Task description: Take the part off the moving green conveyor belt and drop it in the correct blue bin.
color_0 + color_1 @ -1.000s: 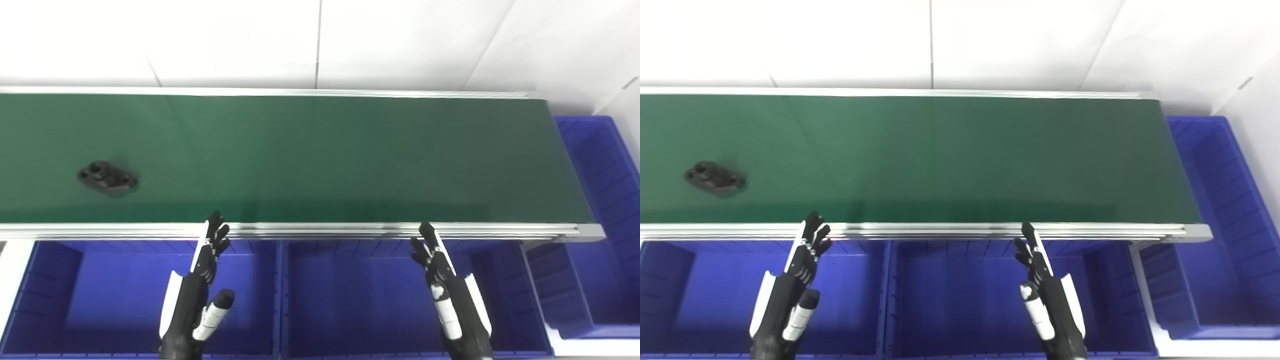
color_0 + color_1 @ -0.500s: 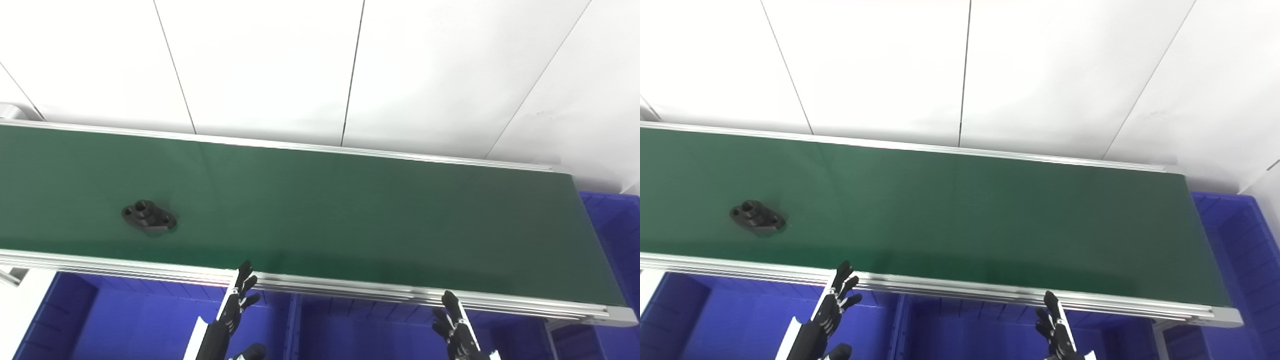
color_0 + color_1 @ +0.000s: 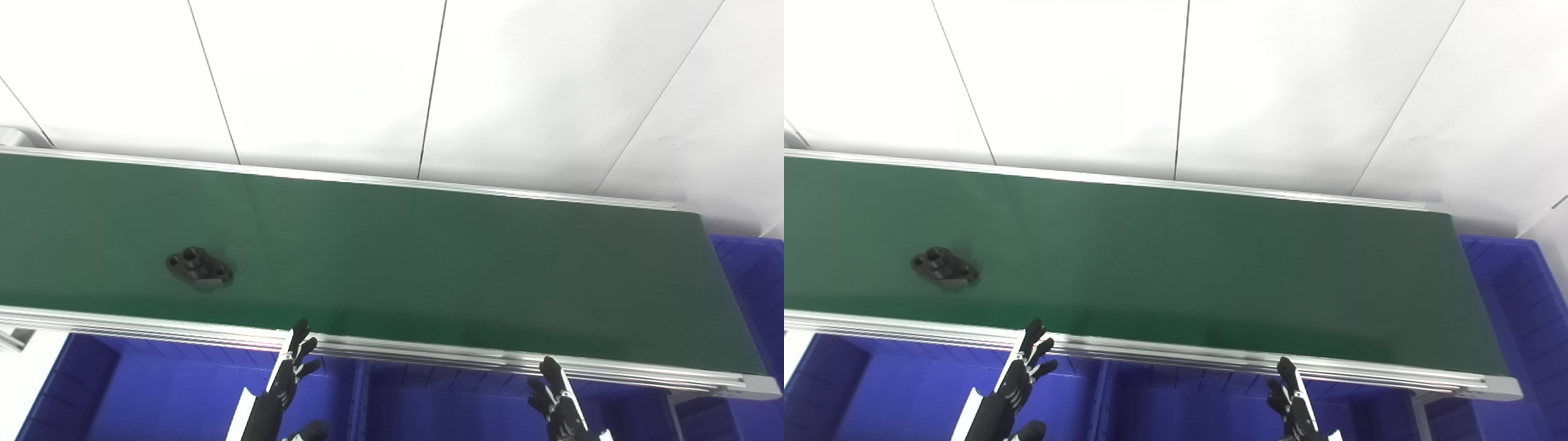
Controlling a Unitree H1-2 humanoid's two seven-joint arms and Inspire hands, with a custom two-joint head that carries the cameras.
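Left eye view: matte black oval flanged part on smooth green belt; both hands empty, fingers spread.

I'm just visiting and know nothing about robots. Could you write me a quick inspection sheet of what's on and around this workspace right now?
Surface: green conveyor belt with silver rails, running left to right across the view.
Job's things: one black part, a flat flanged piece with holes, lying on the belt's left portion near the front rail; blue bins below the front rail and another blue bin at the belt's right end.
Clutter: nothing seen.
Hands: left hand and right hand both below the front rail, fingers apart, holding nothing, clear of the part.
Cables: nothing seen.
Surroundings: white panelled wall behind the belt.
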